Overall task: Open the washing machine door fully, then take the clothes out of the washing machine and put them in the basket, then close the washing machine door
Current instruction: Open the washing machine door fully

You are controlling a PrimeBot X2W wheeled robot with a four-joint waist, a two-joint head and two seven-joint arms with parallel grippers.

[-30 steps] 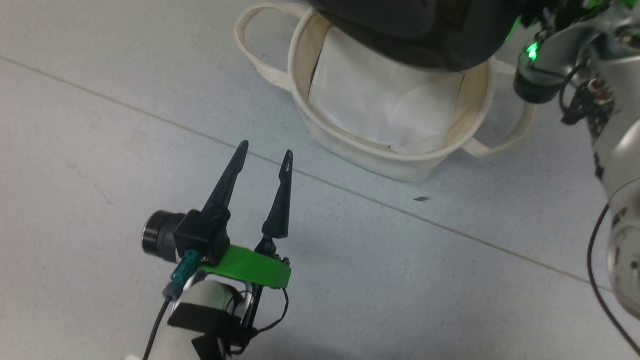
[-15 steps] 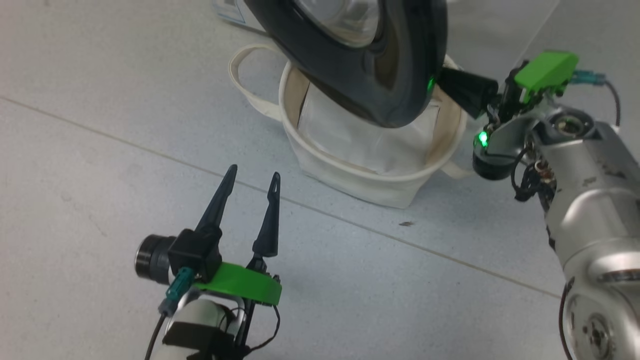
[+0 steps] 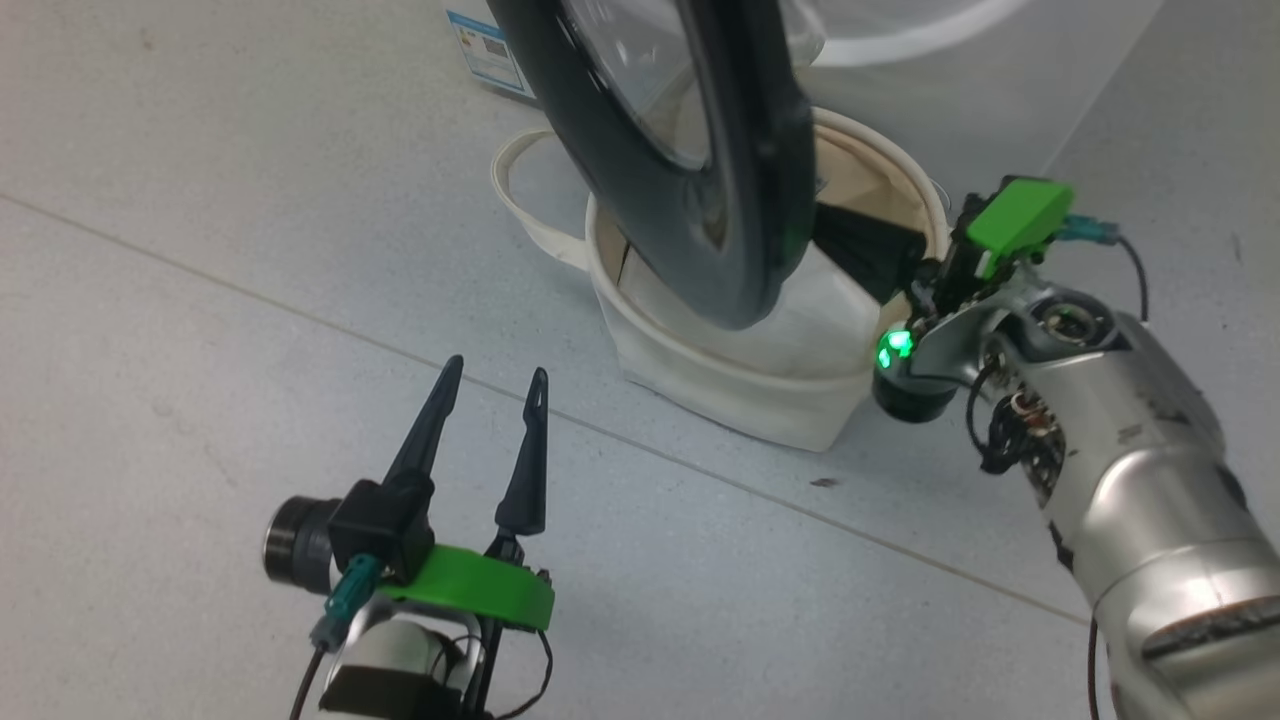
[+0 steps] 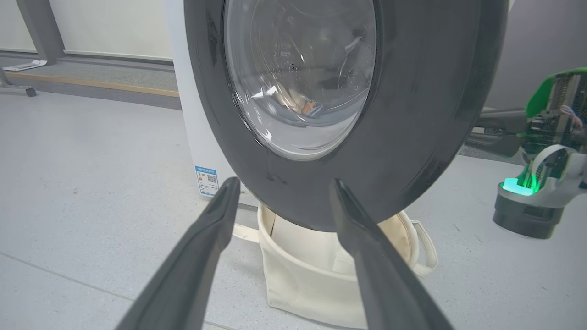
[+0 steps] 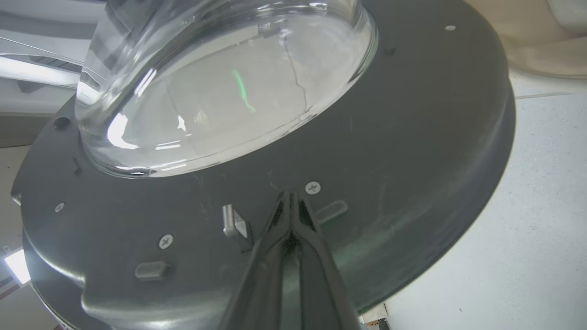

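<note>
The washing machine door (image 3: 650,200), black-rimmed with a bulging glass centre, stands swung out over the basket (image 3: 740,400). My right gripper (image 5: 290,195) is shut, its tips pressed against the door's dark inner face beside a metal latch (image 5: 234,222). In the head view its fingers (image 3: 865,250) reach behind the door's rim. My left gripper (image 3: 497,367) hangs open and empty over the floor, left of the basket, pointing at the door (image 4: 412,114). The washing machine (image 4: 192,114) stands behind. A bit of cream and orange clothes (image 4: 300,104) shows through the glass.
A plain white sheet (image 3: 830,300) lies inside the cream basket, whose handle loops (image 3: 520,190) stick out at the sides. A blue label (image 3: 488,48) marks the washer's lower front. A floor seam (image 3: 250,290) runs diagonally across the grey floor.
The head camera has shifted. The door has swung further round, now nearly edge-on, and my shut right gripper has followed it behind the rim. My left gripper stays open in place.
</note>
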